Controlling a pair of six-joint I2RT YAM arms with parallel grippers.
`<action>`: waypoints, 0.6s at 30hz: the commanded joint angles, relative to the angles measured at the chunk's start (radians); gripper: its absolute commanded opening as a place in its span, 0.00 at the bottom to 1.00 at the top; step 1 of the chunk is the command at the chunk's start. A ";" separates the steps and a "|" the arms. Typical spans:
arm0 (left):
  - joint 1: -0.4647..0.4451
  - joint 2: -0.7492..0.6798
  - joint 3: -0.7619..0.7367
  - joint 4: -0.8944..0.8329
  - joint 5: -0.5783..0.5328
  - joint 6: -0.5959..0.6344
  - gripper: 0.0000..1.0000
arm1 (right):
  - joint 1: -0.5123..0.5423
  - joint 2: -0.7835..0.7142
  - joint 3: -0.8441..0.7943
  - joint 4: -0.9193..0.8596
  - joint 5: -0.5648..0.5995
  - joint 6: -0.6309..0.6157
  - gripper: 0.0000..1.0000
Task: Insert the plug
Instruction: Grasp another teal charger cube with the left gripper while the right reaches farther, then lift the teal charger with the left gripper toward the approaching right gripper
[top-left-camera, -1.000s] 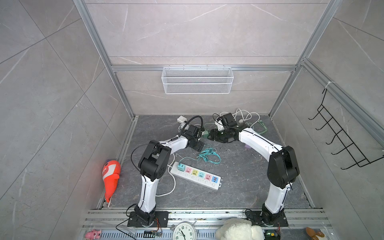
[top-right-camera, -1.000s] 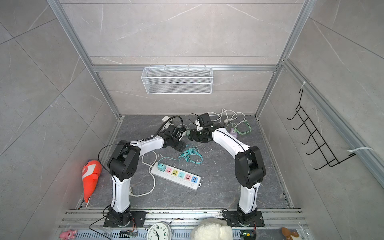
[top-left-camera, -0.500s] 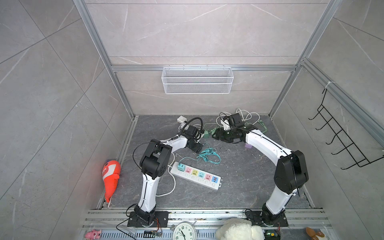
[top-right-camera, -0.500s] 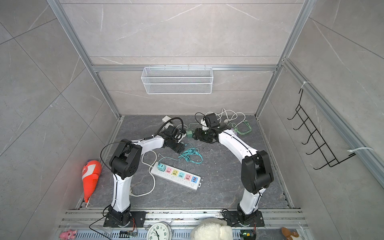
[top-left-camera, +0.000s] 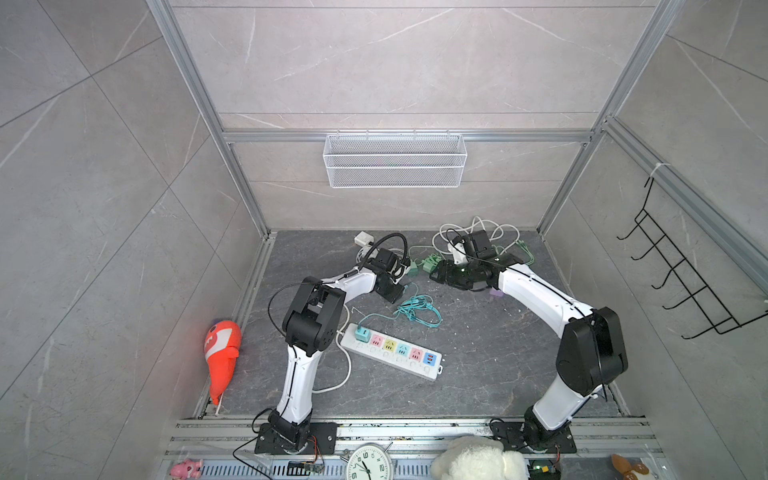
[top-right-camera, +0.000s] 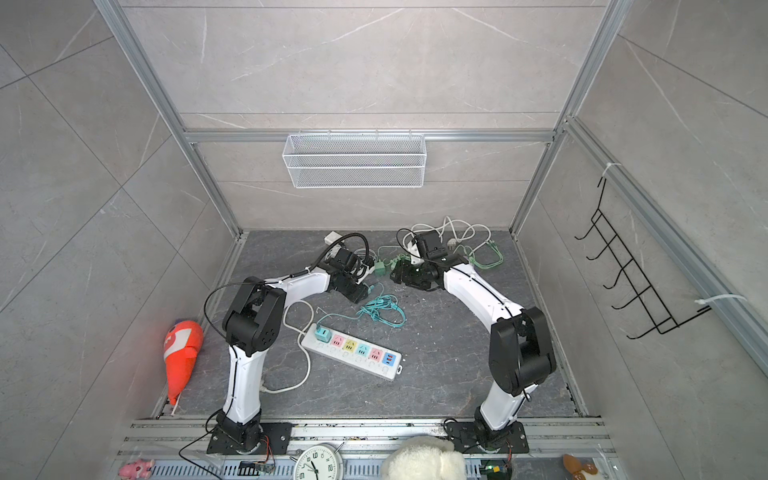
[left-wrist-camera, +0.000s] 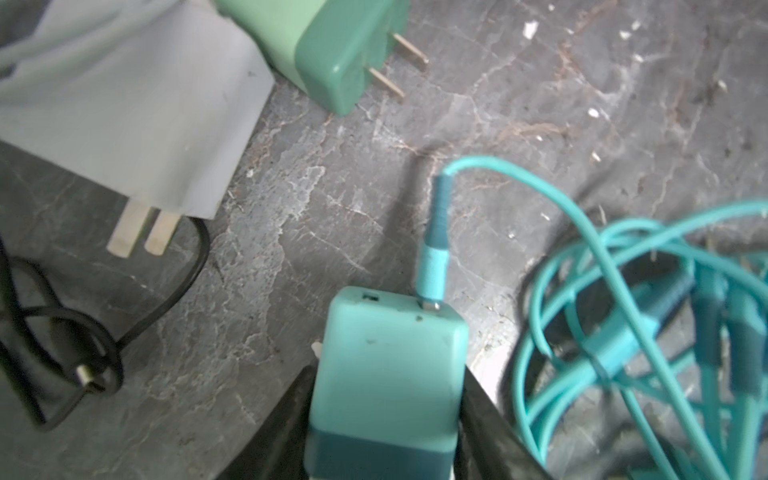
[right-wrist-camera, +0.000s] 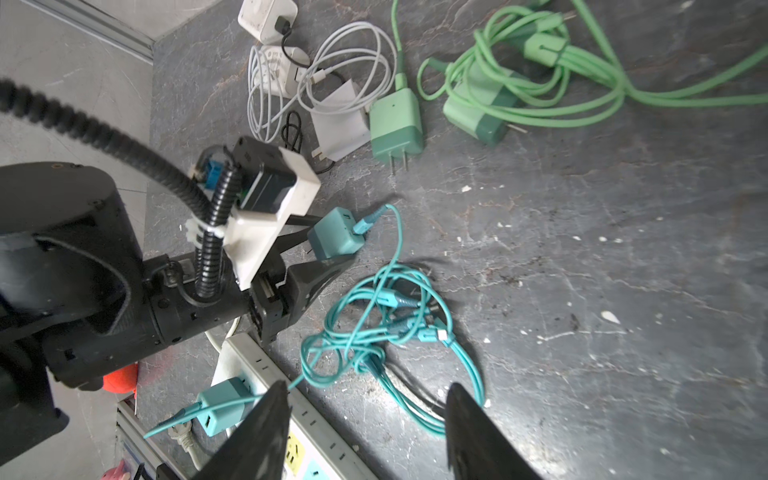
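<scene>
Cable tangle (top-left-camera: 417, 309) behind power strip (top-left-camera: 390, 351)

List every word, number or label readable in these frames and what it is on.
"12", "9": clock face at the front edge, in both top views; other numerals cut off or too small.
Power strip: coloured socket markings only, no legible words.
Orange toy: white mark, unreadable.
Teal charger: no print visible.

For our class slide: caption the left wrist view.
Left end effector grips a teal cube-shaped plastic charger, teal cable attached, over dark stone-patterned tabletop.
</scene>
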 joint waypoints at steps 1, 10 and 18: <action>-0.003 -0.007 0.010 -0.075 0.031 0.024 0.37 | -0.023 -0.046 -0.034 0.003 0.000 -0.015 0.61; -0.004 -0.168 -0.065 0.155 -0.069 -0.116 0.27 | -0.079 -0.169 -0.175 -0.063 0.033 0.008 0.61; -0.006 -0.386 -0.197 0.548 -0.119 -0.211 0.24 | -0.095 -0.302 -0.297 -0.128 0.129 0.011 0.61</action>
